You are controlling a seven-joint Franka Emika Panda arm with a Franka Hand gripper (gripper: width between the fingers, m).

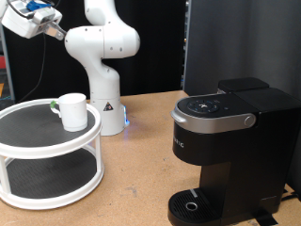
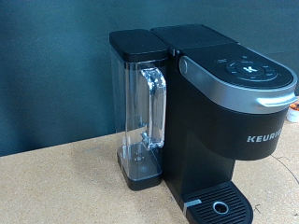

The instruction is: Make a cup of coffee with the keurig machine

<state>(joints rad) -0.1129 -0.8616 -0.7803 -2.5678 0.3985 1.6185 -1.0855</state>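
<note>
Hand point(image 1: 33, 21) raised at exterior view's top left, grip state unclear; glossy white ceramic cup point(image 1: 72, 110) well below on round stand point(image 1: 47, 141); boxy matte-black keurig point(image 1: 226, 151) far right.

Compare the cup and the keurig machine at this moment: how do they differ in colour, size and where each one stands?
The cup is plain white; the keurig machine is matte black with a grey-silver band. The cup is small and round with a side handle; the machine is large and boxy. The cup stands on the top tier of a white two-tier stand at the exterior view's left; the machine stands on the table at the right. Both are upright, and the gripper, raised at top left, touches neither.
</note>
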